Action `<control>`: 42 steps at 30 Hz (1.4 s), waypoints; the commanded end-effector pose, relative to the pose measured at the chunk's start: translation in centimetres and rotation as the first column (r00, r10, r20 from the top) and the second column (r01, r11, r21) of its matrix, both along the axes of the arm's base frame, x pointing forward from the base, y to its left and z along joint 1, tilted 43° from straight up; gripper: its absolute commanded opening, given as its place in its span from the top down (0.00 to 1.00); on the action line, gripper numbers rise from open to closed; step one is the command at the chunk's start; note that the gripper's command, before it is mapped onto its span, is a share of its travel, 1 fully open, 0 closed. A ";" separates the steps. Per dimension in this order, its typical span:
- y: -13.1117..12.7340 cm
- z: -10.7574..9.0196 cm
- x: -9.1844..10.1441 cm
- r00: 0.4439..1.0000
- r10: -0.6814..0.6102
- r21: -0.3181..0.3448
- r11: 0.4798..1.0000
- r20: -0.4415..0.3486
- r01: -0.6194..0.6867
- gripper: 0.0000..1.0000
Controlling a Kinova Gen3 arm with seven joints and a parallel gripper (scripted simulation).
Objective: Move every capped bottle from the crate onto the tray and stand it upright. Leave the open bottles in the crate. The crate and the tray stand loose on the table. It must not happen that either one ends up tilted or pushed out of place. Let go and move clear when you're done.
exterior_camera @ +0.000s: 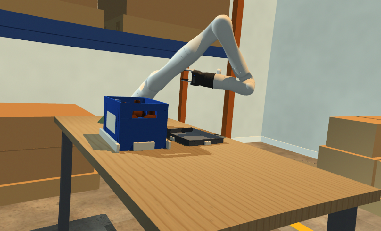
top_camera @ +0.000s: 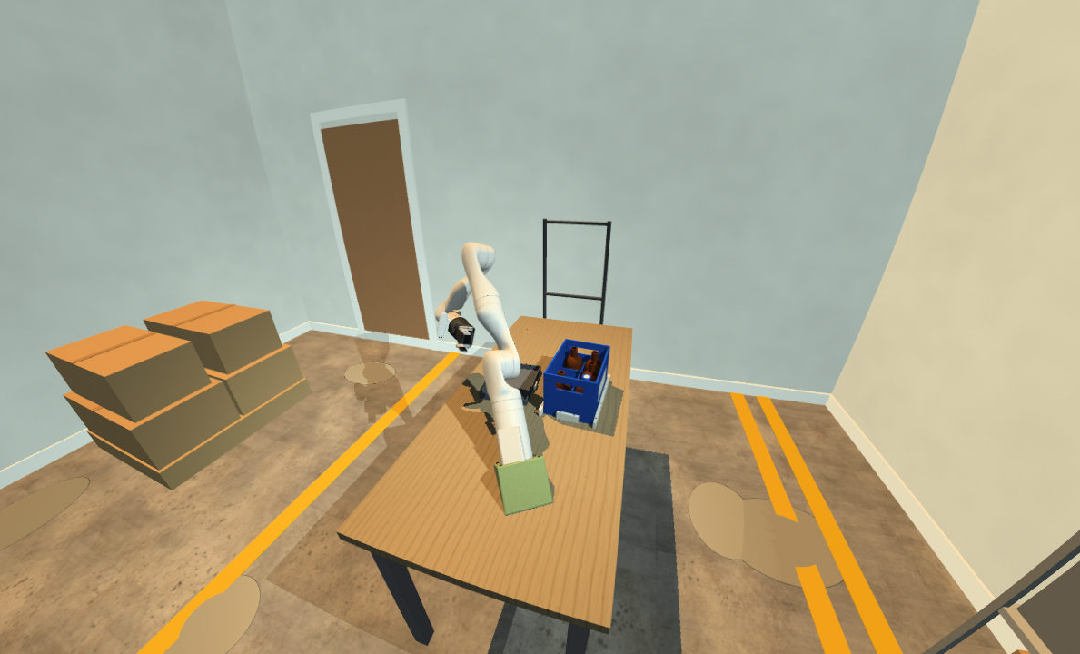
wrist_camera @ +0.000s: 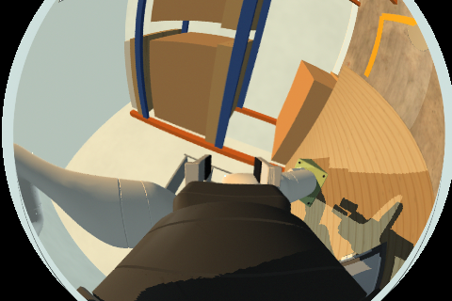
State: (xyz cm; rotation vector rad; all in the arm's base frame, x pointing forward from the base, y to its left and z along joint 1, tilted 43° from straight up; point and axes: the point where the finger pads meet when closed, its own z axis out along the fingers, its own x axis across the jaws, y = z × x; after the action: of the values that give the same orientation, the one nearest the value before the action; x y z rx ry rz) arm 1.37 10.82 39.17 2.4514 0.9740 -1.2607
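Note:
A blue crate [top_camera: 569, 392] [exterior_camera: 137, 126] stands on the wooden table [top_camera: 478, 520] [exterior_camera: 228, 178]. It holds several brown bottles [top_camera: 569, 352] [exterior_camera: 145, 114]; one of them shows a pale round top [top_camera: 588, 375], and I cannot tell the other tops apart. A dark empty tray [exterior_camera: 195, 136] [top_camera: 530, 375] lies right beside the crate, partly hidden by the arm in the top view. My gripper [top_camera: 463, 341] [exterior_camera: 184, 75] [wrist_camera: 233, 165] is open and empty. It hangs level in the air, high above and beyond the tray, with its fingers pointing sideways.
Pale stop blocks [exterior_camera: 143, 145] lie against the crate's foot and the tray's edges. The arm's green base [top_camera: 524, 483] [wrist_camera: 312, 179] sits on the table. Stacked cardboard boxes [top_camera: 169, 373] [exterior_camera: 358, 143] stand on the floor. A black metal frame [top_camera: 545, 268] stands behind the table.

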 end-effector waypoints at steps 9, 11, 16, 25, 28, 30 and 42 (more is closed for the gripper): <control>-0.4 0.0 1.6 0.990 -0.142 0.000 0.990 0.000 0.142 0.00; -0.4 0.0 1.6 0.990 -0.142 0.000 0.990 0.000 0.142 0.00; -0.6 0.0 2.1 0.981 -0.192 0.001 0.981 0.001 0.192 0.00; -1.2 0.0 3.4 0.953 -0.303 0.000 0.953 0.000 0.303 0.00; -1.3 0.0 3.6 0.949 -0.316 0.000 0.949 0.000 0.316 0.00; -1.3 -0.1 3.7 0.946 -0.325 0.005 0.946 0.003 0.325 0.00; -2.2 0.0 5.3 0.885 -0.466 0.001 0.885 0.001 0.466 0.00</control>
State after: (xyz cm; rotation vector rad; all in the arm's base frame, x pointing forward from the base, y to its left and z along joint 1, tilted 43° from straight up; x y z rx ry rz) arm 6.26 8.91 39.07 2.7775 0.4355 -1.3651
